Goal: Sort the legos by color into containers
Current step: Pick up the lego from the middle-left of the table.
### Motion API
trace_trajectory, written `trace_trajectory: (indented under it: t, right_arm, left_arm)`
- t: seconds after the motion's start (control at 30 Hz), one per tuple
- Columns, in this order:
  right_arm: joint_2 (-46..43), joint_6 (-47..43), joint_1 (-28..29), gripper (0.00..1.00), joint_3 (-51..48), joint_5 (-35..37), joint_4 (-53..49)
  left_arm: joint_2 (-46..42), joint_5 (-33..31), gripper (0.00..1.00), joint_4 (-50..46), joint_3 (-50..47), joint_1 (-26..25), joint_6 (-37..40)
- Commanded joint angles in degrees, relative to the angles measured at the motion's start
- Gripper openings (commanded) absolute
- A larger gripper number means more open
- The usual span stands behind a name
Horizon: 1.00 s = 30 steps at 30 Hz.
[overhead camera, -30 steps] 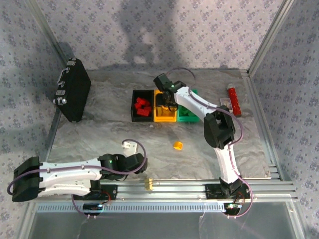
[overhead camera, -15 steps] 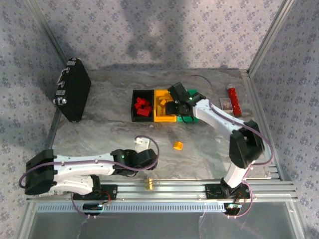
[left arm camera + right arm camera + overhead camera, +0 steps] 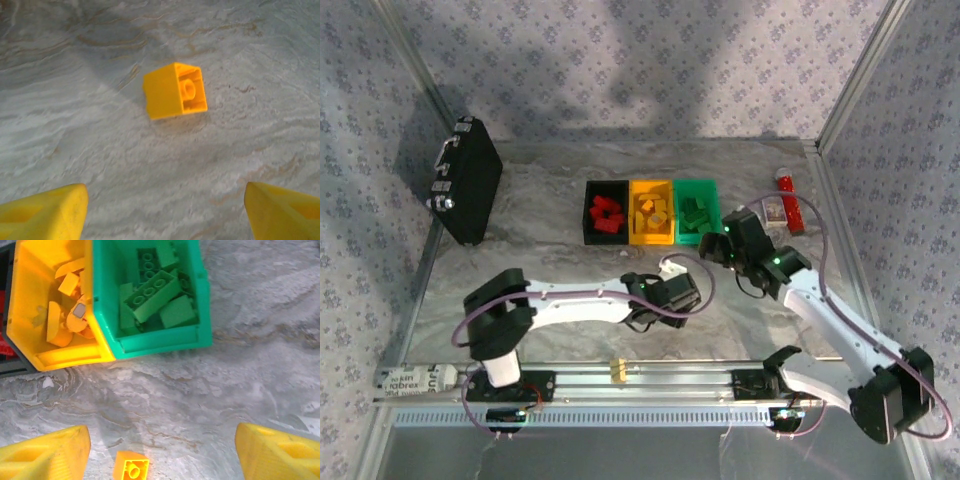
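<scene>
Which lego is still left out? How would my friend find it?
Find the row of three bins far back on the table, then come nearer. On its bare top below the left gripper lies one small yellow brick, tipped with its hollow underside showing, alone outside the bins.

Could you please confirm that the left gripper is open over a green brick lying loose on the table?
Not quite: the brick is yellow, not green. The left wrist view shows it lying loose on the table, with the left gripper open over it, jaws wide apart.
</scene>
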Motion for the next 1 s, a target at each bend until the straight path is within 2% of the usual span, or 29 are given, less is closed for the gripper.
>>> trace_trajectory:
  t: [0.0,0.2,0.6,0.77,0.97]
  right_arm:
    - [-3.7,2.4,-1.4,0.78,-3.3,-0.1,-0.9]
    - [-6.7,2.3,-2.8,0.79,-6.1,-1.3,-1.0]
    - [-7.4,3.0,-3.0,0.79,-7.6,-2.5,-1.0]
    - [-8.7,3.5,-3.0,0.79,-8.5,-2.3,-1.1]
    - [-8.9,3.8,-3.0,0.79,-8.9,-2.7,-1.1]
  left_arm:
    - [3.4,3.7,0.81,-3.6,4.0,1.8,3.1]
    - [8.5,6.4,0.8,-4.3,8.2,4.7,4.1]
    - [14.8,7.8,0.74,-4.4,13.2,6.8,5.5]
    - [15.9,8.2,0.68,-3.2,13.8,7.1,6.7]
    - [15.4,8.8,0.5,-2.4,13.4,8.3,7.3]
